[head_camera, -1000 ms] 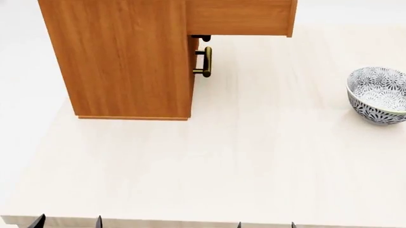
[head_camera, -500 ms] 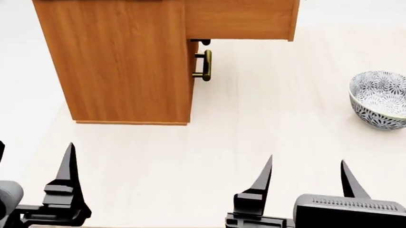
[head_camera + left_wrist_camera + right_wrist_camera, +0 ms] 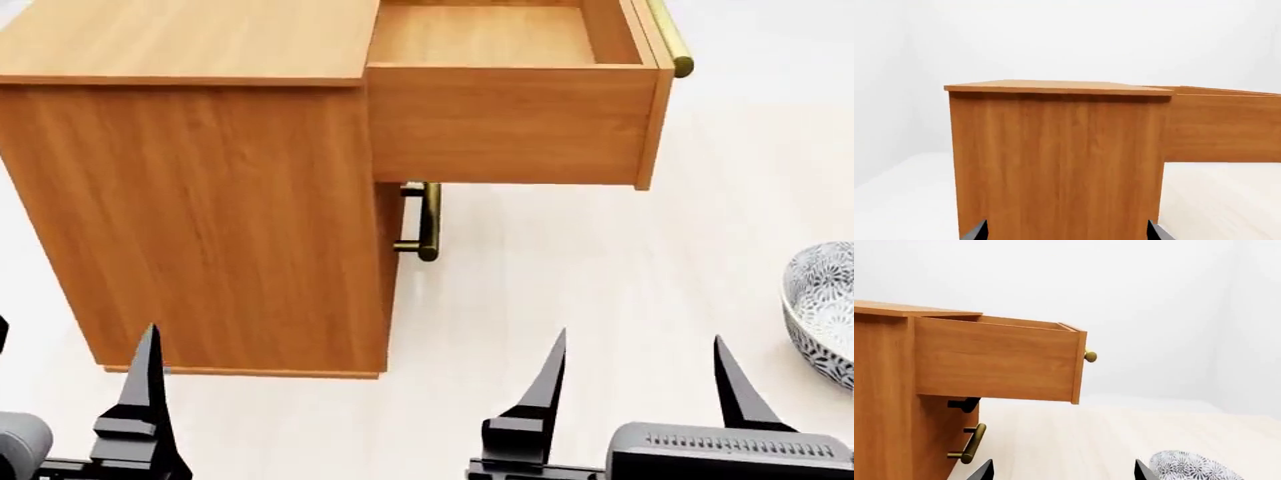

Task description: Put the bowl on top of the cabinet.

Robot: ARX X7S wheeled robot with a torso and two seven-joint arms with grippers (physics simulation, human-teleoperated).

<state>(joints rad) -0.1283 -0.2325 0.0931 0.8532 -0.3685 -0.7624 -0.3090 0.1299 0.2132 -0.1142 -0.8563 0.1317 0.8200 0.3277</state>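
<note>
Our head view has tilted up since a second ago: we now see the cabinet's flat top and look down into its pulled-out top drawer, where before only their sides showed. The bowl now appears at the right edge, partly cut off. Our left tool and right tool are still in view, prongs apart.

head view looks down from the near side; both wrist views face level and low, sharing the cabinet.
</note>
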